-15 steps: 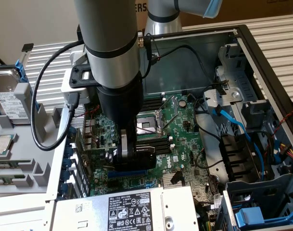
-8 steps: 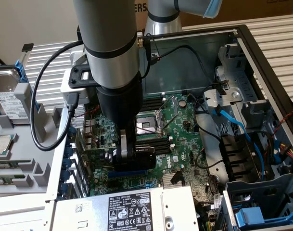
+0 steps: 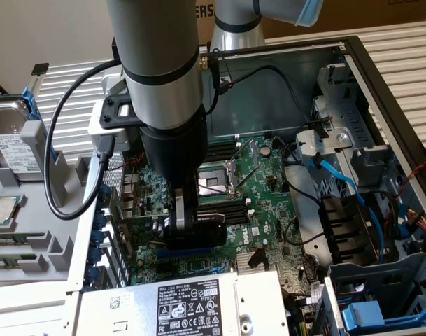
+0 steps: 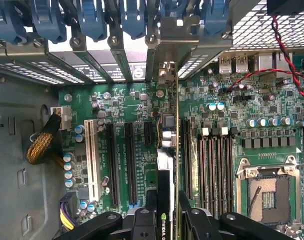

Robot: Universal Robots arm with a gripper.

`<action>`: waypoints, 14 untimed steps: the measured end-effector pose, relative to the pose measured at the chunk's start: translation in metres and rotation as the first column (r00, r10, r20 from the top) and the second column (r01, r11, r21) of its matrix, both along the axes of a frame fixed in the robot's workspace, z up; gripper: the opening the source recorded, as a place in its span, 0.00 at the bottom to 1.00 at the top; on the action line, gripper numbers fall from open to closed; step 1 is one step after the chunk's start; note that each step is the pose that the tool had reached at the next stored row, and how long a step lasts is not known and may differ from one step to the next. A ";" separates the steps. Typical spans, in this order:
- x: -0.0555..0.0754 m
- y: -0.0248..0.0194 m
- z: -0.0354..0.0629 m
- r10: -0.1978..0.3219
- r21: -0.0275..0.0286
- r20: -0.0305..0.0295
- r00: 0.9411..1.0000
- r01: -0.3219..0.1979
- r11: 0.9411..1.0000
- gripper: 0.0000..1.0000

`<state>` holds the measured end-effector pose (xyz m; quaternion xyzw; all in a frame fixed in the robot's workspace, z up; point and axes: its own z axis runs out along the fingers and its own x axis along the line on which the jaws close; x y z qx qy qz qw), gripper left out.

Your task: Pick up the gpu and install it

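Gripper (image 4: pixel 166 200) clamped on gpu (image 4: pixel 164 170), held edge-on over motherboard (image 4: pixel 122 100) slots (image 4: pixel 129 160) inside case (image 4: pixel 22 150); I'd keep it square, bracket (image 4: pixel 179 35) at rear opening, press evenly.

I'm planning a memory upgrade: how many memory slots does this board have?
More than 4, but I can't see the full count. Four memory slots stand side by side between the card in the jaws and the processor socket; all look empty, but more sit past the socket, partly out of view.
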<state>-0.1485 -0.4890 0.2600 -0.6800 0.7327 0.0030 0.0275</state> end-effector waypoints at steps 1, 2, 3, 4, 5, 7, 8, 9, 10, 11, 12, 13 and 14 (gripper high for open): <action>0.000 0.0000 -0.0001 0.000 0.000 0.000 1.000 0.000 1.000 0.27; 0.000 0.0000 -0.0001 0.000 0.000 0.000 1.000 0.000 1.000 0.27; 0.000 0.0000 -0.0001 0.001 0.000 0.000 1.000 -0.001 1.000 0.27; 0.000 0.0000 -0.0001 0.001 0.000 0.000 1.000 -0.001 1.000 0.27; 0.000 0.0000 -0.0001 0.001 0.000 0.000 1.000 -0.001 1.000 0.27; 0.000 0.0000 -0.0002 0.001 0.000 0.000 1.000 -0.001 1.000 0.27; 0.000 0.0000 -0.0003 0.001 0.000 0.000 1.000 -0.001 1.000 0.27; 0.000 0.0000 -0.0004 0.001 0.000 0.000 1.000 -0.001 1.000 0.27; 0.000 0.0000 -0.0005 0.001 0.000 0.000 1.000 -0.001 1.000 0.27; 0.000 0.0000 -0.0007 0.001 0.000 0.000 1.000 -0.001 1.000 0.27; 0.000 0.0000 -0.0011 0.001 0.000 0.000 1.000 -0.001 1.000 0.27; 0.000 0.0000 -0.0014 0.001 0.000 0.000 1.000 -0.001 1.000 0.27; 0.000 0.0000 -0.0015 0.001 0.000 0.000 1.000 -0.001 1.000 0.27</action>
